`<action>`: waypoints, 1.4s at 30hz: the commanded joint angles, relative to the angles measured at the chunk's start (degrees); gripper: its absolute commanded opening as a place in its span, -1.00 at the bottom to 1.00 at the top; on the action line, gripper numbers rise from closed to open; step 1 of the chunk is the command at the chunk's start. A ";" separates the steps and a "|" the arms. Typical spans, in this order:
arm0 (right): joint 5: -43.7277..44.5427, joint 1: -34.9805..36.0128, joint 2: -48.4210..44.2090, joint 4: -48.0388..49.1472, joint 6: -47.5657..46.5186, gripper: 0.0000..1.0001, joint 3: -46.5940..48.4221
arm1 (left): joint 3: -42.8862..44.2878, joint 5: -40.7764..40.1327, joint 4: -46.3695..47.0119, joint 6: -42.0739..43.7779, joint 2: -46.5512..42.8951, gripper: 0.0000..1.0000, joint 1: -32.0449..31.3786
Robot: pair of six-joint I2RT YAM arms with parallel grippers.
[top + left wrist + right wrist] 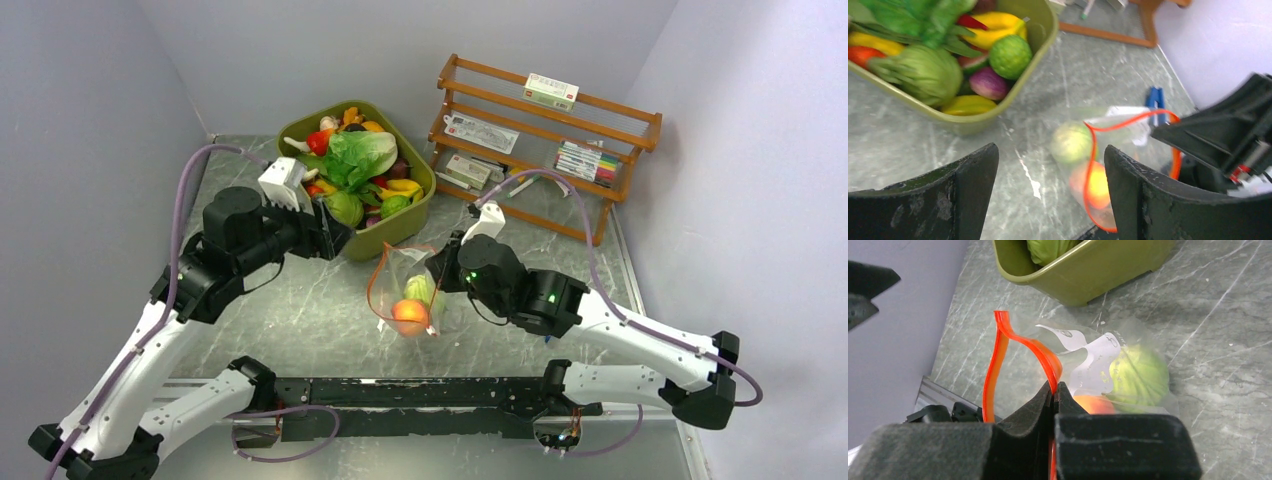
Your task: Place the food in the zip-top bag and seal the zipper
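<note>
The clear zip-top bag (pixel 405 290) lies mid-table with its orange-red zipper (pixel 378 275) gaping open in a loop. Inside are a round green cabbage (pixel 420 289) and an orange-pink peach (pixel 409 315). My right gripper (pixel 1054 386) is shut on the zipper strip (pixel 1045 356) and holds the mouth up; the cabbage (pixel 1139 376) and peach (pixel 1095 403) show behind it. My left gripper (pixel 328 232) is open and empty, beside the near rim of the olive tub (pixel 400 225). In the left wrist view its fingers (pixel 1138 190) frame the bag (pixel 1108 150), which lies below and beyond them.
The olive tub holds more toy food, including leafy lettuce (pixel 360 152) and a green cabbage (pixel 923 72). A wooden rack (pixel 545 140) with boxes and pens stands at the back right. A blue-handled tool (pixel 1155 100) lies to the right of the bag. Walls close in on both sides.
</note>
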 commanded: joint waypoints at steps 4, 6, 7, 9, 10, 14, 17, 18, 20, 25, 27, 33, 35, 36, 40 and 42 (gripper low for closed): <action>1.72 -0.15 -3.71 -1.06 -0.61 -1.00 1.84 | 5.59 -12.67 -1.88 6.69 6.91 0.53 -0.20; 1.09 -0.17 -4.52 -0.57 -0.79 -1.00 1.16 | 8.24 -12.73 -2.46 8.85 10.76 0.56 -0.19; 1.01 -0.13 -4.94 -0.38 -0.77 -1.00 0.80 | 9.67 -12.91 -2.50 10.00 12.74 0.59 -0.11; 0.99 -0.20 -5.80 0.07 -0.72 -1.00 -0.06 | 12.78 -13.12 -2.43 12.70 16.92 0.70 0.33; 0.92 -0.09 -6.13 0.20 -0.82 -1.00 -0.45 | 14.57 -13.36 -2.21 14.16 19.13 0.78 0.67; 0.69 -0.15 -6.69 -0.30 -1.53 -1.00 -0.44 | 23.48 -12.28 -2.18 20.37 28.90 0.99 2.74; 0.52 -0.13 -7.54 -1.19 -1.72 -1.00 0.16 | 29.81 -10.97 -2.51 24.35 35.40 0.99 3.50; 0.58 -0.15 -7.94 -1.34 -1.77 -1.00 0.09 | 31.74 -10.76 -2.40 26.19 37.84 0.99 3.60; 0.83 -0.15 -8.80 -1.77 -1.79 -1.00 0.08 | 35.17 -11.00 -3.07 29.14 41.80 0.99 3.90; 1.35 -0.15 -10.77 -2.28 -1.65 -1.00 0.39 | 42.00 -12.45 -6.85 33.12 50.48 0.99 4.24; 1.83 -0.13 -11.06 -2.29 -1.83 -1.00 0.26 | 41.41 -15.37 -3.78 34.11 51.38 0.99 4.25; 4.54 -0.14 -8.69 -6.09 -3.59 -1.00 2.97 | 45.40 -19.48 -0.06 39.30 58.34 0.99 4.24; 4.57 -0.13 -9.51 -5.43 -3.19 -1.00 2.06 | 48.84 -20.64 -1.25 39.84 62.09 0.99 4.24; 4.36 -0.15 -9.92 -4.73 -3.07 -1.00 1.54 | 51.03 -20.80 -2.35 40.08 63.70 0.98 4.24; 4.73 -0.15 -9.76 -5.09 -2.97 -1.00 2.13 | 54.54 -22.06 -3.46 41.33 67.54 0.98 4.24; 5.15 -0.18 -9.10 -5.65 -2.92 -1.00 2.58 | 54.48 -24.45 -3.04 41.68 68.33 0.99 4.45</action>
